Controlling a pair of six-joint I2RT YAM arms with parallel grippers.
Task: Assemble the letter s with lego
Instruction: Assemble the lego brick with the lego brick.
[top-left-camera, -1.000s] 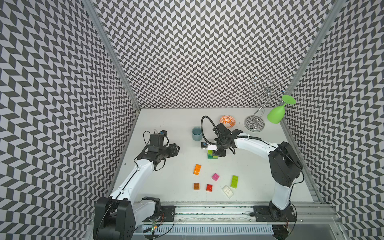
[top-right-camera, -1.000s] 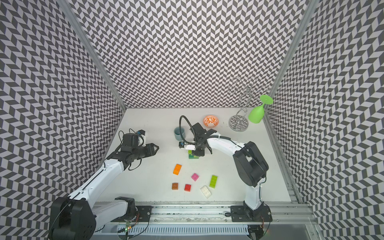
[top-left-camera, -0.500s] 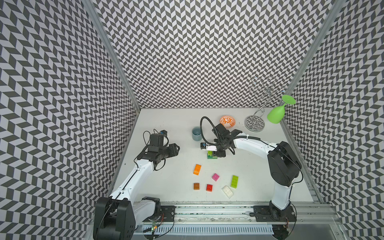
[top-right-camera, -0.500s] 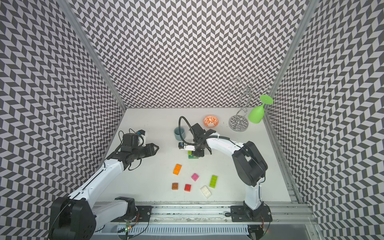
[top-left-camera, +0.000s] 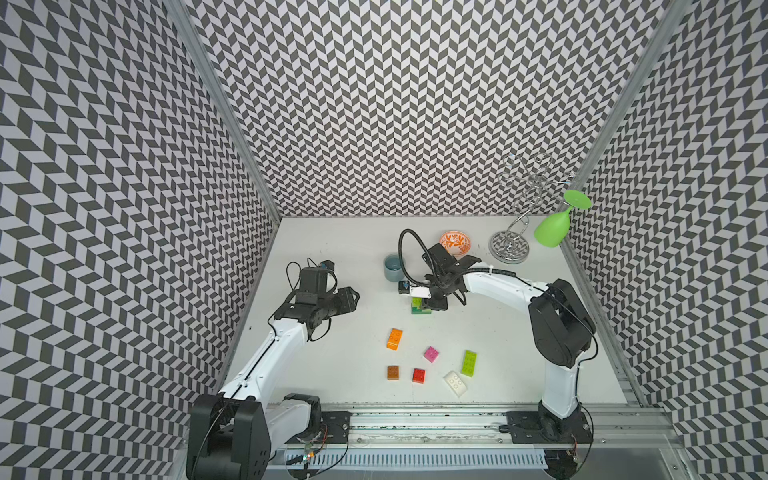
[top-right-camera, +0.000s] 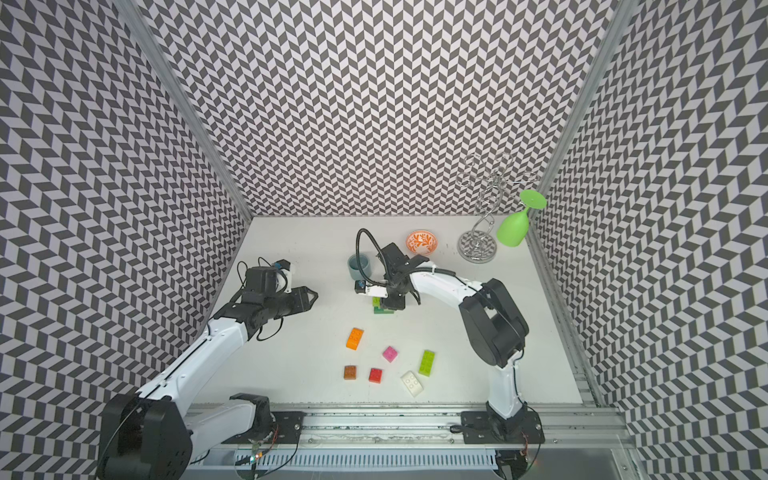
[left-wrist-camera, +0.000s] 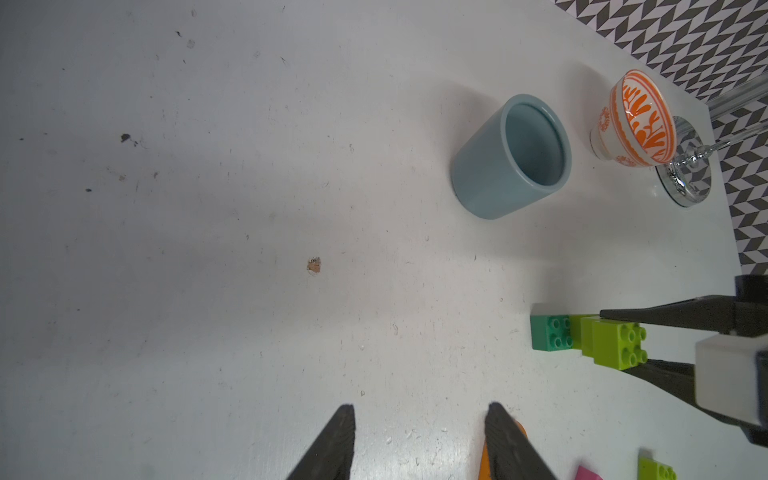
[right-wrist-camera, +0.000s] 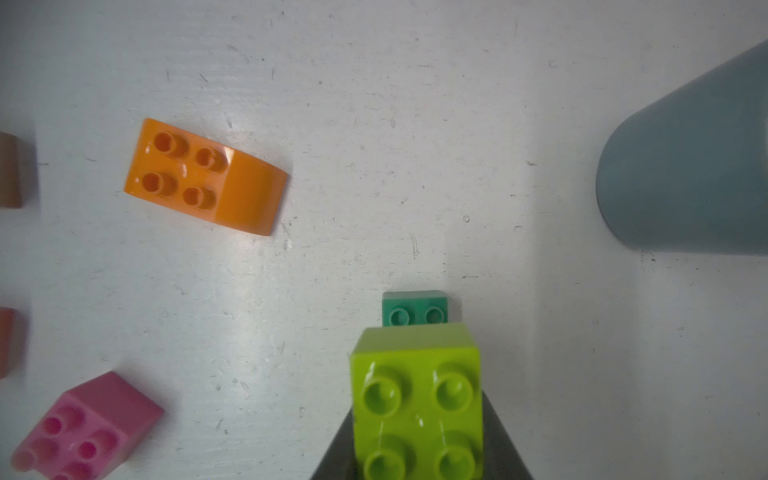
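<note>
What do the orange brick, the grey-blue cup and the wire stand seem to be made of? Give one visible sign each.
Orange brick: glossy moulded plastic; bright highlights on its studs and curved face.
Grey-blue cup: matte, thick-walled, perhaps ceramic or plastic; no shine to decide.
Wire stand: polished metal, probably chrome; its base mirrors the wall pattern.

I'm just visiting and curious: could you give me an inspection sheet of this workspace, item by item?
Surface: white table, scuffed and speckled.
Job's things: lime green brick gripped above a dark green brick; orange brick, pink brick, lime oblong brick, brown brick, red brick, white brick lie loose.
Clutter: grey-blue cup, orange-patterned bowl, chrome rack holding a green wine glass.
Grippers: left gripper open, empty; right gripper shut on the lime green brick.
Cables: black cable loops over the right wrist.
Surroundings: chevron-patterned walls, metal rail in front.
</note>
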